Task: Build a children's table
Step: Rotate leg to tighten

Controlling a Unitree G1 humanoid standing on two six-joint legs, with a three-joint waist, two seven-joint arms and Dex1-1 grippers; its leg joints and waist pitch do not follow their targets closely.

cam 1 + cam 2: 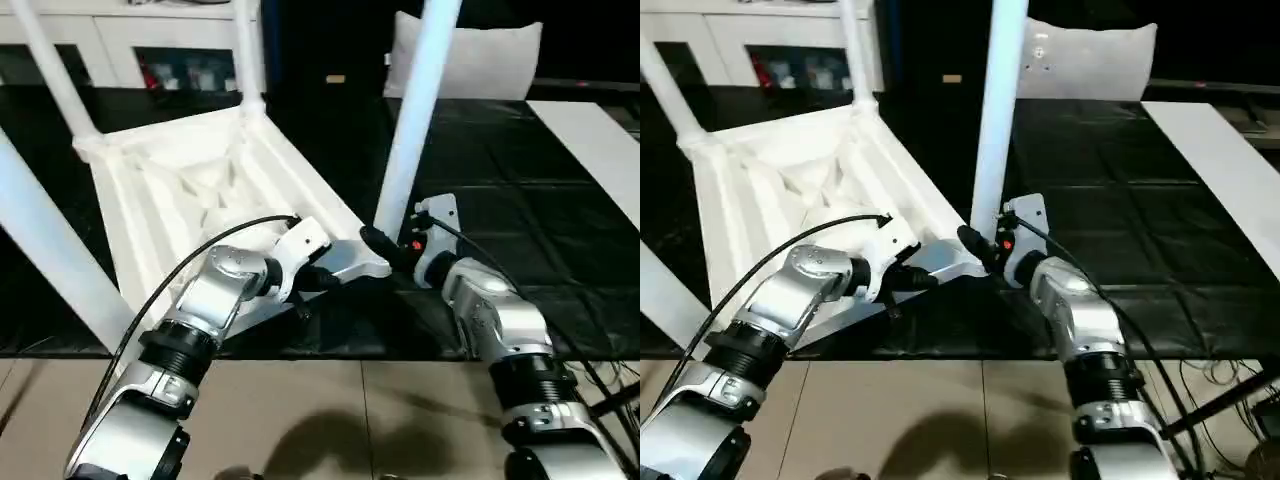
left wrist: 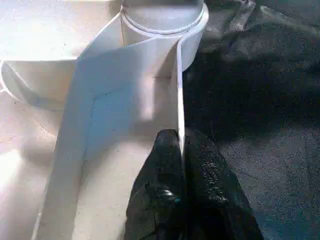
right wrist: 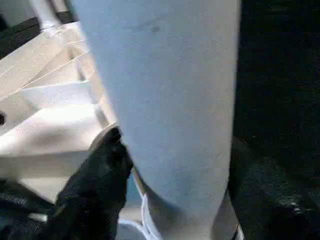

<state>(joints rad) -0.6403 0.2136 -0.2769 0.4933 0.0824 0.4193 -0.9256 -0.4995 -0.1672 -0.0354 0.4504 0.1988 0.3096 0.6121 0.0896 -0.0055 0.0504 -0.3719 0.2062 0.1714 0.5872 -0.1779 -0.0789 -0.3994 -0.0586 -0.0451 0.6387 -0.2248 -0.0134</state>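
Observation:
The white tabletop lies upside down on the black mat, ribbed underside up. Legs stand in its sockets at the far left, the far corner and the near left. A fourth leg rises from the near right corner socket. My left gripper is shut on the tabletop's thin rim just beside that socket. My right gripper holds the base of the fourth leg, one black finger pressed on its side.
The black mat covers the worktop under the table. A white cabinet stands at the back left, a white cushion at the back, a white panel at the right. Tan floor lies near me.

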